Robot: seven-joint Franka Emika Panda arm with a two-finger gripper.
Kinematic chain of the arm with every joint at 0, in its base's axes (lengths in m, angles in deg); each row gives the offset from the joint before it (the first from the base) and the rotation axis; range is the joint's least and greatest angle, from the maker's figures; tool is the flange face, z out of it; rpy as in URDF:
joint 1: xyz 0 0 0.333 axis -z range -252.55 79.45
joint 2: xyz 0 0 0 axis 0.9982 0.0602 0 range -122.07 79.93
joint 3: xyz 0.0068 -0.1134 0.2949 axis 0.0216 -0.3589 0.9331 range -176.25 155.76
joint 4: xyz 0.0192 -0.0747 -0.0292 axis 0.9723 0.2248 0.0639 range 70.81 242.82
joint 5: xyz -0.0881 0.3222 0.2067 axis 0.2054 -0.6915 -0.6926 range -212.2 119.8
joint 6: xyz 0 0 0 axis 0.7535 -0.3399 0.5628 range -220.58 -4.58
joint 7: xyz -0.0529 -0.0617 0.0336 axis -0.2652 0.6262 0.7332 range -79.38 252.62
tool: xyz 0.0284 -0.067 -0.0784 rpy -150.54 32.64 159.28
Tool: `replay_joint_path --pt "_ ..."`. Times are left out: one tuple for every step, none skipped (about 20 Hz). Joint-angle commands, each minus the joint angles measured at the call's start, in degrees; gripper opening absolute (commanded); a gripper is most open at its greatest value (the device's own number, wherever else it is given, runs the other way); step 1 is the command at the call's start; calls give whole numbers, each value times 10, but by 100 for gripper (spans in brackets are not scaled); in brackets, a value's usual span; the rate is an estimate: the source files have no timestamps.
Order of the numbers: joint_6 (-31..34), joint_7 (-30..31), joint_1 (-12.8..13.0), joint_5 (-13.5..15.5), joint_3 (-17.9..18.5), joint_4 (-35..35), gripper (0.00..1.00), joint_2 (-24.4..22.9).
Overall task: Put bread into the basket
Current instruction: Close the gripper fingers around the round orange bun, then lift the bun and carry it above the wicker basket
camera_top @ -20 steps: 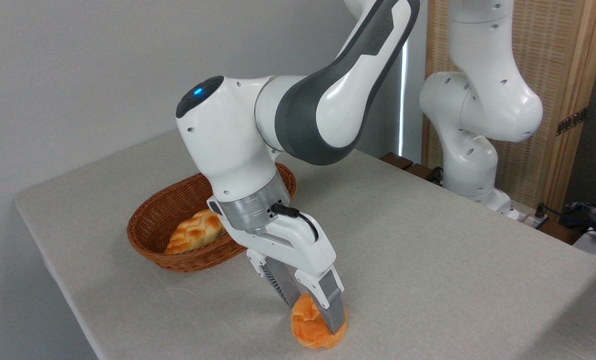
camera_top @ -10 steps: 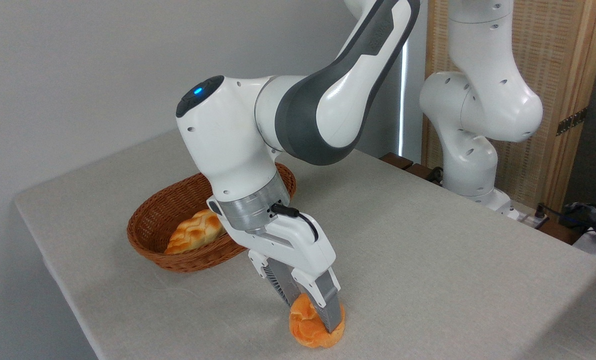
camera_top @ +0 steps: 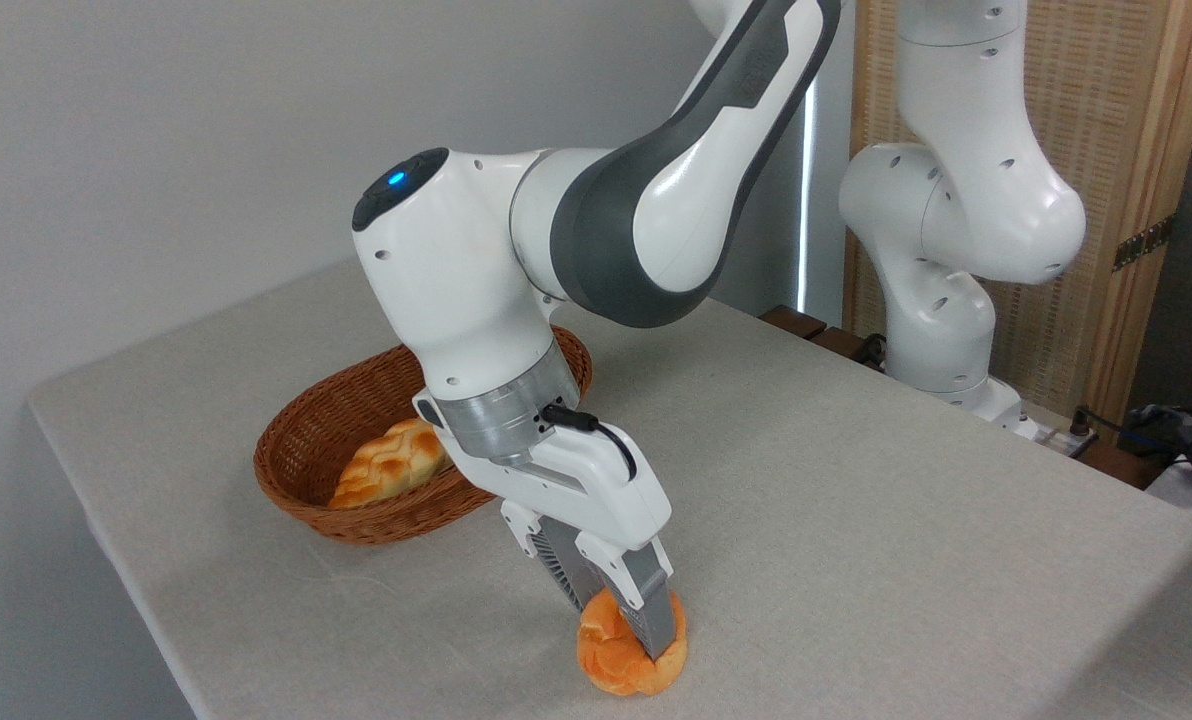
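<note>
Down near the front edge of the table [camera_top: 856, 520], the gripper [camera_top: 628, 627] is clamped on the bread [camera_top: 616, 662], a small deep-orange knotted bun with a glossy braided top. Its two grey fingers [camera_top: 651, 610] press into the bun from either side, one at the back left and one at the front right, so the jaws stand narrow, holding the bread between them. The bun's underside looks to be on or just above the pale cloth; which of the two cannot be told from this view. The white hand of the arm [camera_top: 476, 290] tilts down and to the right from a silver wrist ring, with a black cable plugged in at its side and a blue light glowing on the joint above. Behind and to the left of the bun, apart from it, sits the basket [camera_top: 296, 445], an oval of reddish-brown wicker partly hidden by the wrist. Inside it, toward its near end, lies a paler golden braided loaf [camera_top: 391, 463]. A second white robot arm [camera_top: 956, 230] stands at the far right edge of the table, in front of a woven wooden screen [camera_top: 1126, 130]. A plain grey wall [camera_top: 156, 150] fills the left background.
</note>
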Motion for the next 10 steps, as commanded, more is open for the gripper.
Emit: replay_joint_path --pt "-12 11 5 -3 5 7 53 -17" --pt "-11 12 5 -2 6 5 53 -19" --pt "-7 12 6 1 5 2 53 -21" --pt "-3 12 6 9 5 -7 53 -25" --pt "9 11 6 18 5 -17 53 -26" --pt "24 11 6 25 5 -31 53 -26" --pt "40 10 7 28 3 -45 53 -26" --pt "57 11 9 30 0 -58 53 -27" --pt "75 11 12 36 -3 -71 53 -27" --pt "95 11 18 42 -5 -83 53 -27"
